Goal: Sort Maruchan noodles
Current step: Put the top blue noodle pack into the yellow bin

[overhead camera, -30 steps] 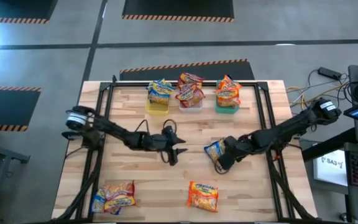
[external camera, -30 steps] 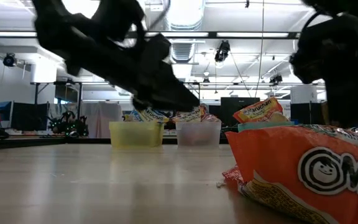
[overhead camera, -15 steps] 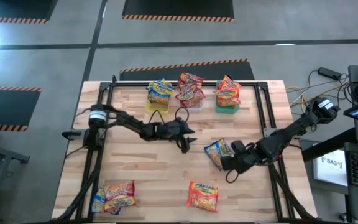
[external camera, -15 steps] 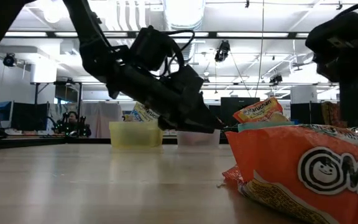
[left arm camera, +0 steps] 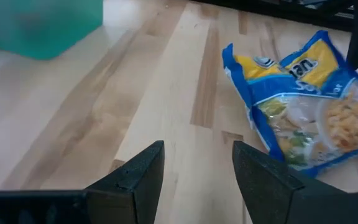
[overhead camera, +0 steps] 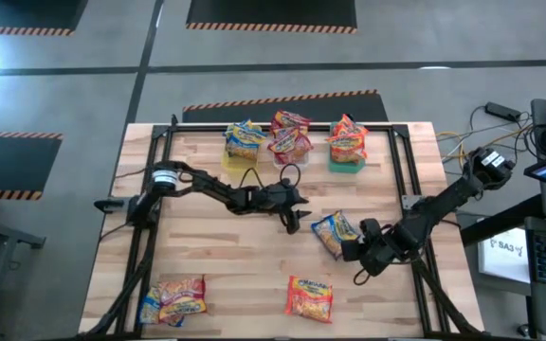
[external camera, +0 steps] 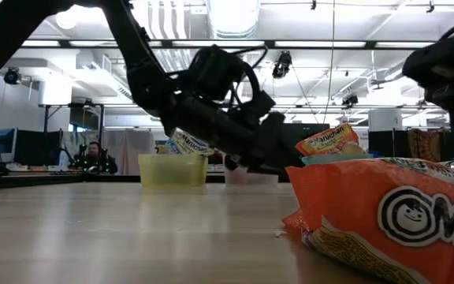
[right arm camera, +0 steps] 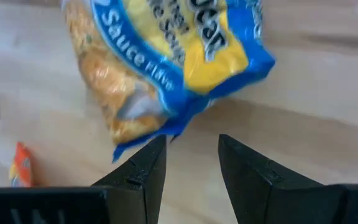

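A blue-and-yellow Maruchan noodle packet (overhead camera: 334, 233) lies flat on the table right of centre. It shows in the left wrist view (left arm camera: 303, 106) and the right wrist view (right arm camera: 173, 62) too. My left gripper (overhead camera: 299, 224) (left arm camera: 197, 149) stands open just left of it, low over the wood. My right gripper (overhead camera: 352, 248) (right arm camera: 191, 142) is open at the packet's near right corner, its fingertips just short of the edge, holding nothing. Other packets fill the yellow bin (overhead camera: 240, 161), the clear bin (overhead camera: 290, 157) and the green bin (overhead camera: 346, 164) at the far edge.
An orange packet (overhead camera: 309, 296) (external camera: 385, 221) lies near the front edge. A small pile of packets (overhead camera: 172, 299) sits at the near left corner. A black frame (overhead camera: 408, 180) runs round the table's sides. Bare wood lies between the bins and the two grippers.
My left gripper has swung toward the table's right and sunk lower, ending close to the blue-and-yellow packet. My right gripper has drawn back toward the near right, away from the packet, and rolled about its own line. The packet has stayed flat on the table.
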Tool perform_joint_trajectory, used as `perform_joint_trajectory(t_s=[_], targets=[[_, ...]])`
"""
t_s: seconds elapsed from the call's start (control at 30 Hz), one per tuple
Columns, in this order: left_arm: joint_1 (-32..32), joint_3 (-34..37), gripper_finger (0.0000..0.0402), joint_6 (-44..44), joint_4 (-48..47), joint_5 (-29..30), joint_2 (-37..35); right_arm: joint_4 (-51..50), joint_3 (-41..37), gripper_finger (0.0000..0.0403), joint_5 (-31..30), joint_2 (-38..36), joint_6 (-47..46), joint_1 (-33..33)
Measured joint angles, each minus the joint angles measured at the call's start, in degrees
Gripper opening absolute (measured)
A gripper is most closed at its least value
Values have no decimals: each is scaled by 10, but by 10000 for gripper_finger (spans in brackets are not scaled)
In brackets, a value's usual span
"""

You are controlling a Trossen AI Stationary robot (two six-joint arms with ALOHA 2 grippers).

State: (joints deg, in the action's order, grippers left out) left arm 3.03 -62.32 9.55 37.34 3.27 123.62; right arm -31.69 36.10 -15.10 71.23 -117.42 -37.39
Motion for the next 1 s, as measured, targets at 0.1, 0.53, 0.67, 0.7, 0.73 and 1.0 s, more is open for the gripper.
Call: perform_joint_trajectory(t_s=[0.1,0.53,0.67,0.7,0.73,1.0], targets=[[0,-24,173,-2,-3,-8,20,3,0,137,-15,20,3,0],[0,-36,173,-4,-38,-36,30,34,-1,137,-60,62,77,-1],[0,-36,173,4,-48,-36,30,35,-1,137,-53,42,118,-1],[0,-36,173,6,-49,-36,30,35,-1,137,-45,35,126,-1],[0,-36,173,8,-49,-36,30,34,-1,137,-42,29,140,-1],[0,-35,173,32,-47,-42,20,34,36,137,-51,1,266,-2]])
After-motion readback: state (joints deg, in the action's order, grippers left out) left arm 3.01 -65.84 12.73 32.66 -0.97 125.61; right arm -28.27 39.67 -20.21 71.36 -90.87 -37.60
